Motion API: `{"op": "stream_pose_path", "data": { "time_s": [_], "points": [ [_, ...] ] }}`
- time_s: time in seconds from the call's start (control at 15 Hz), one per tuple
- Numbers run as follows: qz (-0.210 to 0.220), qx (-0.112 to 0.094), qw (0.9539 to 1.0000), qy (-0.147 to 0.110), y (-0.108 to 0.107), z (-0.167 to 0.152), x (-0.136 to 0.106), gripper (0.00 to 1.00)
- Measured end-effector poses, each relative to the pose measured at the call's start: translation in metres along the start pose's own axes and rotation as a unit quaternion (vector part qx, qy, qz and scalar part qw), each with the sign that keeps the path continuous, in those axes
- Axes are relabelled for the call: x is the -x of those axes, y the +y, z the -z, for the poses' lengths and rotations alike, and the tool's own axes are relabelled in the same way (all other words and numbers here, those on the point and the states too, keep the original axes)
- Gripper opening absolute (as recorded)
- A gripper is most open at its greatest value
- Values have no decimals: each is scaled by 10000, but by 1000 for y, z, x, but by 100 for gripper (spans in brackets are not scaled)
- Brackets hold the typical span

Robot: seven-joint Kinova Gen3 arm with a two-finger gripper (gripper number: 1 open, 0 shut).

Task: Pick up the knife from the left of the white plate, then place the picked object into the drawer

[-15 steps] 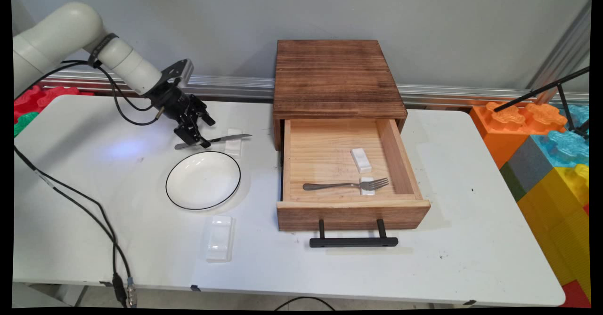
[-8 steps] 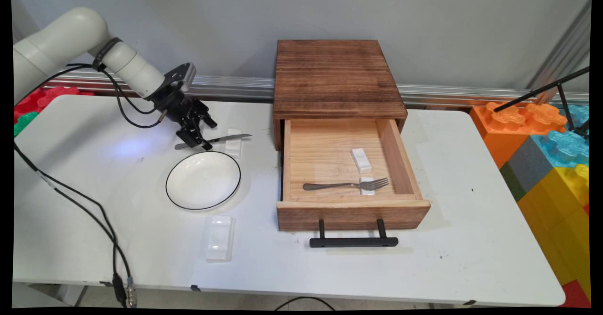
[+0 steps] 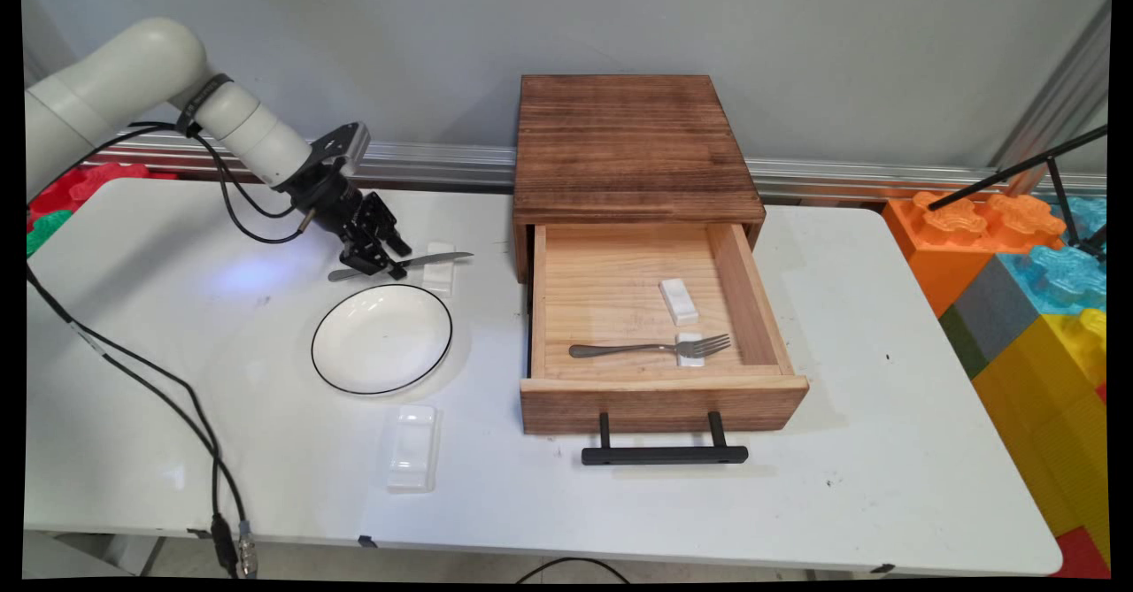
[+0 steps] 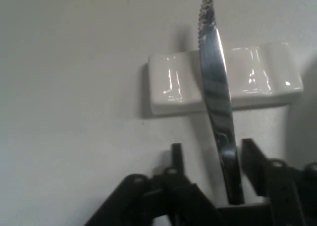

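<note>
Gripper (image 3: pixel 382 258) has shifted slightly right since the earlier frame, low over the knife (image 3: pixel 416 262) handle; fingers (image 4: pixel 255 169) parted astride it, gripping nothing; blade lies across the white rest (image 4: pixel 173 84), beside the plate (image 3: pixel 381 339).

Bare tabletop (image 3: pixel 177 326) lies open left of the plate (image 3: pixel 381 339). The wooden box (image 3: pixel 630 145) and its open drawer (image 3: pixel 659 393) block the middle.

Plate (image 3: pixel 381 339), open drawer (image 3: pixel 651 309), fork (image 3: pixel 649 347) inside.
</note>
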Motion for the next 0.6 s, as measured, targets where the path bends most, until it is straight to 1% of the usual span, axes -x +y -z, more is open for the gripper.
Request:
{"op": "stream_pose_path", "data": {
  "time_s": [0.6],
  "points": [
    [-24,73,10000,-22,3,6,-2,0]
  ]
}}
